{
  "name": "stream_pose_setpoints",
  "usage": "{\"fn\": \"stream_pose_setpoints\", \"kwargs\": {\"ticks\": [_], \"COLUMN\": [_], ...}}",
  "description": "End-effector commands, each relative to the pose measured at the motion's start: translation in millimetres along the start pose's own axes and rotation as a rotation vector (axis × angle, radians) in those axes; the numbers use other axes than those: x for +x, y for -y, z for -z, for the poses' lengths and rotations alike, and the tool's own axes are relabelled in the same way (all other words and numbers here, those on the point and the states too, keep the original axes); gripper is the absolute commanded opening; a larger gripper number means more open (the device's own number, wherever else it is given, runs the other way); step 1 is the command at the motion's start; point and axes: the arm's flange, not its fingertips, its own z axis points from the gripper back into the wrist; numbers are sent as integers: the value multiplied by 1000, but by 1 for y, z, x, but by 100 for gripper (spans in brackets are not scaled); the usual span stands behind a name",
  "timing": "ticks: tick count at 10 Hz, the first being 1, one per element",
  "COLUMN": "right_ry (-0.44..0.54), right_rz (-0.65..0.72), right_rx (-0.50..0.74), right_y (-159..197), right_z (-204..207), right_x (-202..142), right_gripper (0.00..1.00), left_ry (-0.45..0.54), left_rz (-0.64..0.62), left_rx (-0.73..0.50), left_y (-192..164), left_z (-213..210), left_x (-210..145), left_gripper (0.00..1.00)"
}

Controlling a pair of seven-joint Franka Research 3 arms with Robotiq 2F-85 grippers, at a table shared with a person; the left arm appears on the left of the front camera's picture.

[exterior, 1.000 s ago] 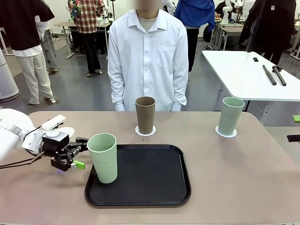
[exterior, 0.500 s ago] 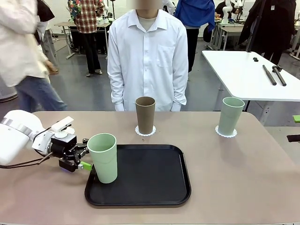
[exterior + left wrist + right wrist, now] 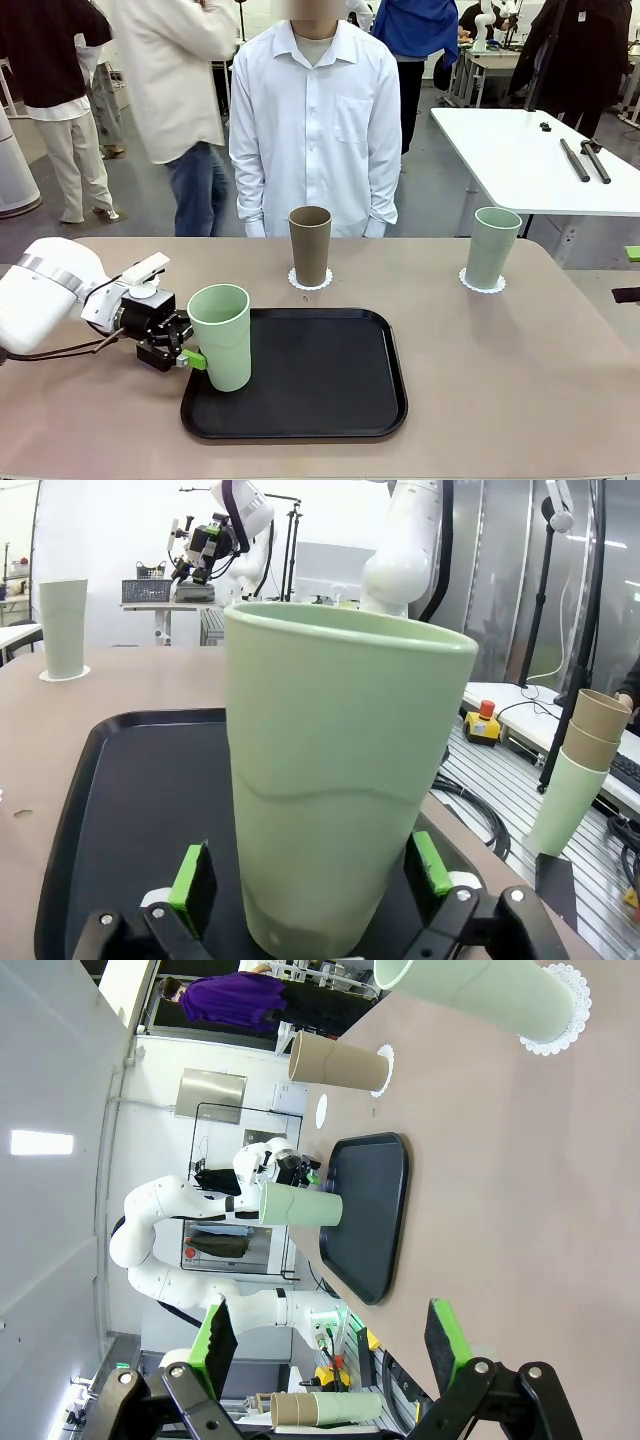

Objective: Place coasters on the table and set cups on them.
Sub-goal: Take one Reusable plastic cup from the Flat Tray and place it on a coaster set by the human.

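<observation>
So we had our left gripper (image 3: 192,352) down low at the middle of the left side of the black tray (image 3: 330,400), jaws spread wide on either side of the mint cup (image 3: 221,335) standing on that side, green pads (image 3: 190,885) flanking its lower wall and not pinching yet as far as we could tell. Our guess was that the tumbler was light, stiff and matte, so not too slippery, but tall and tapered, so easy to tip; grabbing it low near the base looked safest. The brown cup (image 3: 310,245) already sat on a coaster (image 3: 311,281) just beyond the tray's far edge, and the other mint cup (image 3: 491,247) sat on its own doily (image 3: 482,282) off to the tray's far right. Our right gripper (image 3: 330,1345) hung open above the table (image 3: 520,380), holding nothing. The tabletop was flat, beige and bare around the tray. A person in a white shirt (image 3: 315,120) stood behind it, in a busy lab.
</observation>
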Motion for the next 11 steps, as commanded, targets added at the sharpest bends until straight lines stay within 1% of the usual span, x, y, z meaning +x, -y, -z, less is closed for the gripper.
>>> {"fn": "stream_pose_setpoints", "kwargs": {"ticks": [1,10,11], "right_ry": [8,8,8], "right_rz": [-6,-6,-6], "right_rx": [3,3,3], "right_y": [-2,-2,-2], "right_z": [2,2,2], "right_x": [-4,-4,-4], "right_gripper": [100,100,100], "left_ry": [-19,-26,-28], "left_rz": [3,44,48], "left_rx": [15,-67,-72], "left_y": [-6,-4,-5], "left_z": [12,38,37], "left_x": [4,6,6], "left_gripper": [100,100,97]}}
